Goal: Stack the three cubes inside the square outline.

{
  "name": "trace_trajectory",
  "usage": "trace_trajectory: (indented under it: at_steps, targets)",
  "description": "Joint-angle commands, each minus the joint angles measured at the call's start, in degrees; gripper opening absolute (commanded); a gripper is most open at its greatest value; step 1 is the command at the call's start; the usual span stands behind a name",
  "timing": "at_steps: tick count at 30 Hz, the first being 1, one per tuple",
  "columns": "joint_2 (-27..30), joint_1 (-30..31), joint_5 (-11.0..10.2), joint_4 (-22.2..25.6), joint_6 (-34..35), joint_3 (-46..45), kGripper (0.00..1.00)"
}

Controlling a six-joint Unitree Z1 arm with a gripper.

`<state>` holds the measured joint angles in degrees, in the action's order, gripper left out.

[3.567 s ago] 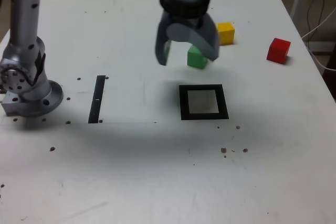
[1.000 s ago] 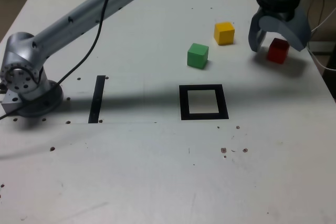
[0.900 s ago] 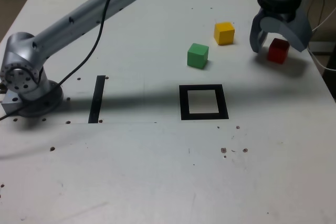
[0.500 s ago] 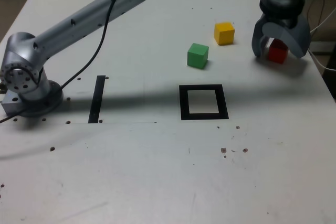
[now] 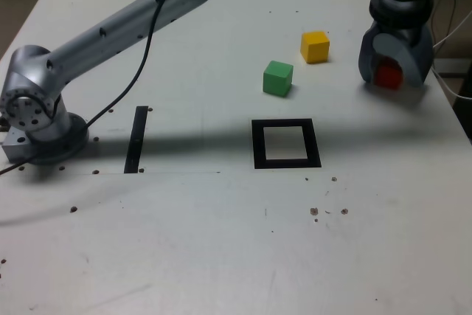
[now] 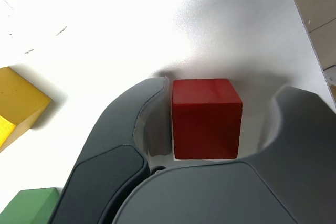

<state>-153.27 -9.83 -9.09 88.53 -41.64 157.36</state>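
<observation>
Claw [image 5: 391, 77] low on the white worktop [image 5: 221, 241], straddling the red cube [image 5: 388, 76]. In the wrist view one jaw sits against the red cube's [image 6: 207, 118] side; a gap shows between the other jaw and the cube, so the claw [image 6: 210, 124] is partly closed around it, not clamped. Cube rests flat on the worktop.

Landmark: square outline [image 5: 286, 143], black frame, white centre, nothing inside it.
- Green cube [image 5: 278, 78]: just beyond the outline, apart from it.
- Yellow cube [image 5: 315, 46]: farther beyond, toward the exterior view's right of the green one.
- Red cube: well apart from the outline, toward the exterior view's right edge.
- Narrow black strip [image 5: 136, 139]: to the outline's left in the exterior view, near the arm base [image 5: 33, 119].
</observation>
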Motion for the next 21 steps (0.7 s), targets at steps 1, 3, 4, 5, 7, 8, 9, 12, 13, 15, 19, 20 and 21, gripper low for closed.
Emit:
trace_trajectory:
  at_steps: [1, 3, 4, 5, 7, 8, 9, 12, 13, 15, 19, 20, 21]
  targets:
    - [-0.3, 0.1, 0.0, 0.0, -0.1, 1.1, 0.36]
    - [-0.3, 0.1, 0.0, 0.0, -0.1, 1.1, 0.36]
    - [-0.3, 0.1, 0.0, 0.0, -0.1, 1.1, 0.36]
    - [-0.3, 0.1, 0.0, 0.0, -0.1, 1.1, 0.36]
    - [-0.3, 0.1, 0.0, 0.0, -0.1, 1.2, 0.36]
    - [-0.3, 0.1, 0.0, 0.0, -0.1, 1.2, 0.36]
    - [-0.3, 0.1, 0.0, 0.0, -0.1, 1.2, 0.36]
    - [-0.2, 0.1, 0.0, 0.1, -0.1, 1.2, 0.36]
    - [-0.2, 0.1, 0.0, 0.1, -0.1, 1.2, 0.36]
    - [0.0, 0.1, 0.0, 0.3, -0.1, 1.2, 0.36]
    - [0.8, 0.2, -0.1, 0.9, -0.1, 1.1, 0.36]
    - [1.1, 0.2, -0.1, 1.1, 0.0, 1.0, 0.36]
    - [1.5, 0.2, -0.2, 1.4, 0.1, 0.9, 0.36]
